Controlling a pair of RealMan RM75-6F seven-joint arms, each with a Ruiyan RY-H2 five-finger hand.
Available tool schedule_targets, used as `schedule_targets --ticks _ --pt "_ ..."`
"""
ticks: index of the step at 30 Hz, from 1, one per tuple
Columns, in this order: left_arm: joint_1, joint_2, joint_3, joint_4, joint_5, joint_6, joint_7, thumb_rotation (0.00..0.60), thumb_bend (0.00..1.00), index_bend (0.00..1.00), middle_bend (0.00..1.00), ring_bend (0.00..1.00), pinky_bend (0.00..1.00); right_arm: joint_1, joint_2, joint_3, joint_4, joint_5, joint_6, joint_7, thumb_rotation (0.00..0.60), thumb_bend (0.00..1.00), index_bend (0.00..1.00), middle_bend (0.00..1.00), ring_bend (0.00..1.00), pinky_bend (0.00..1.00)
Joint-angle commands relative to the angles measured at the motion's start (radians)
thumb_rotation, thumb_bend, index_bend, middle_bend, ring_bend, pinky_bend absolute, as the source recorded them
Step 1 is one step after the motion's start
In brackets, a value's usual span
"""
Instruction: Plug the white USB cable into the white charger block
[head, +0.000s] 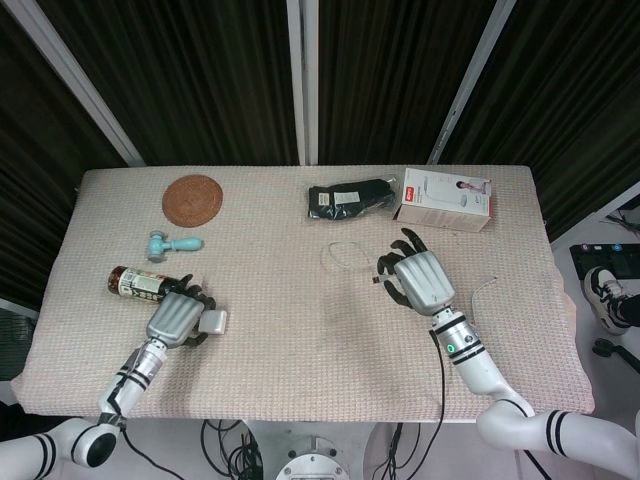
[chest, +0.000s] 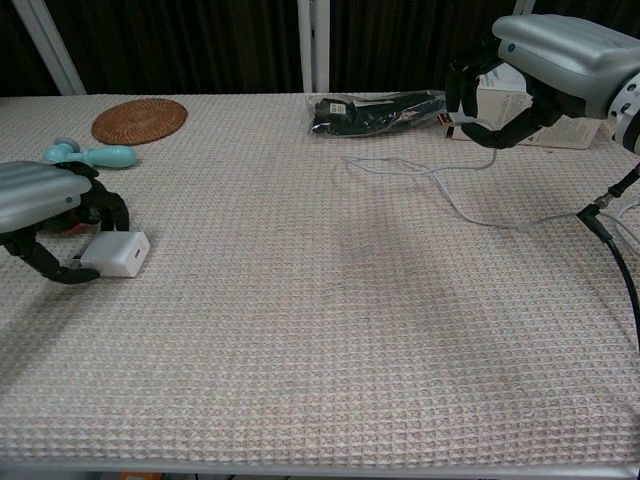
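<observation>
The white charger block is low over the beige mat at the left. My left hand curls over its left end and grips it. The white USB cable lies in a loop mid-table and trails right, then rises to my right hand. This hand hovers above the mat and pinches the cable's plug end between its dark fingertips. The two hands are far apart.
A round woven coaster lies at the back left, with a teal tool and a lying bottle nearer my left hand. A black pouch and a white box sit at the back. A black wire hangs from my right wrist.
</observation>
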Motion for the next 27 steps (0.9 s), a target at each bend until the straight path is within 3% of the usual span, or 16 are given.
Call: schedule_targets --ticks 1,6,11,20,27 --pt "-0.001 -0.006 -0.007 0.001 0.002 0.001 -0.028 0.572 0.3 0.44 0.46 0.22 0.09 -0.002 0.002 0.0 -0.002 0.001 0.001 0.0 0.6 0.33 0.59 0.53 0.26 0.11" --pt "-0.001 0.004 -0.022 -0.038 0.018 0.022 -0.074 0.545 0.31 0.45 0.47 0.24 0.12 -0.008 0.017 0.005 -0.02 -0.006 0.014 0.0 0.6 0.33 0.6 0.53 0.26 0.11" --pt "-0.023 0.033 -0.062 -0.112 0.016 0.045 -0.041 0.52 0.31 0.45 0.47 0.25 0.14 -0.002 0.058 0.011 -0.08 0.012 -0.021 0.005 0.6 0.33 0.6 0.53 0.26 0.11" --pt "-0.111 0.041 -0.169 -0.229 -0.144 0.052 0.208 0.517 0.31 0.46 0.47 0.25 0.14 0.108 0.064 0.085 -0.186 0.164 -0.173 -0.052 0.6 0.33 0.61 0.54 0.26 0.11" --pt "-0.175 0.039 -0.202 -0.301 -0.272 0.075 0.384 0.52 0.31 0.46 0.48 0.25 0.13 0.237 0.017 0.138 -0.179 0.367 -0.256 -0.184 0.6 0.33 0.61 0.53 0.27 0.11"
